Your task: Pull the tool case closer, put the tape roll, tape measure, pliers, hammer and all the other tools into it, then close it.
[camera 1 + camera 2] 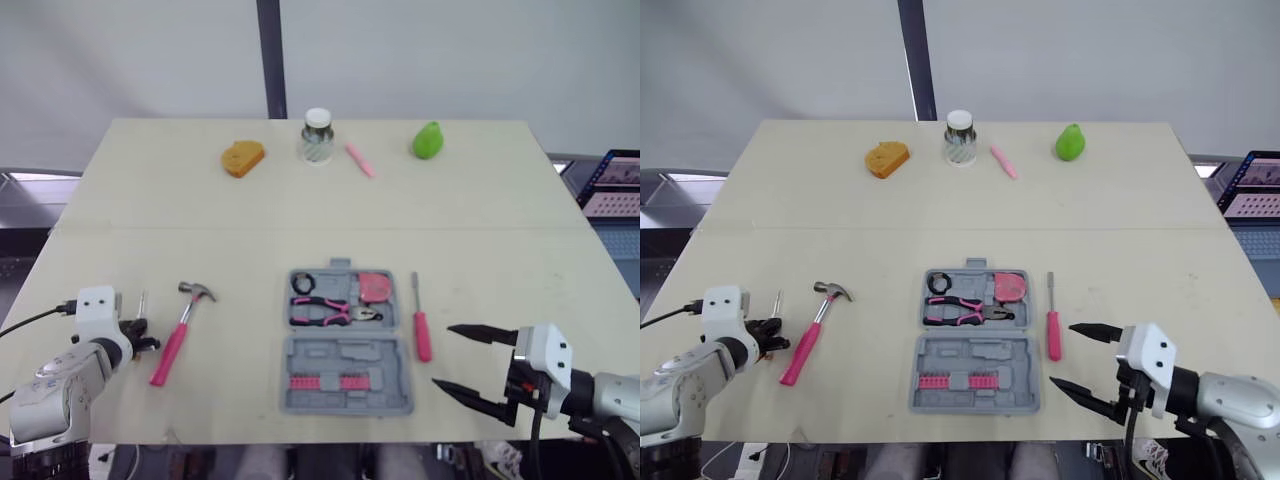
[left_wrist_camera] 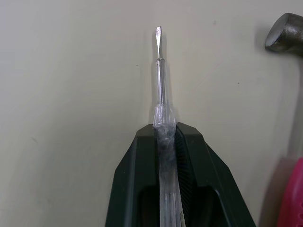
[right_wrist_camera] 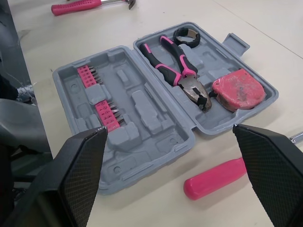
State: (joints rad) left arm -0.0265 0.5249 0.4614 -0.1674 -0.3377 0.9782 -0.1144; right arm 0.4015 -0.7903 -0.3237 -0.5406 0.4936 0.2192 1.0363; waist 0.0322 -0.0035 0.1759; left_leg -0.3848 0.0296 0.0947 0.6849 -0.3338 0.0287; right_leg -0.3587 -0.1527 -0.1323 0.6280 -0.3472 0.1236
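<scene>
The grey tool case [image 1: 340,362] lies open at the table's front centre. Its far half holds the black tape roll [image 3: 187,37], the pink-handled pliers [image 3: 177,66] and the red tape measure [image 3: 235,90]. A strip of pink bits [image 1: 323,382] sits in the near half. The hammer [image 1: 182,330], pink-handled, lies left of the case. A pink-handled screwdriver [image 1: 421,325] lies right of it. My left gripper [image 1: 140,335] is at the front left, shut on a small clear-handled screwdriver [image 2: 160,66] whose tip points away over the table. My right gripper [image 1: 443,357] stands open just right of the case, beside the pink screwdriver.
Along the table's far edge stand an orange block [image 1: 243,158], a glass jar [image 1: 317,137], a pink pen [image 1: 359,160] and a green pear [image 1: 428,140]. A laptop screen [image 1: 610,185] shows beyond the right edge.
</scene>
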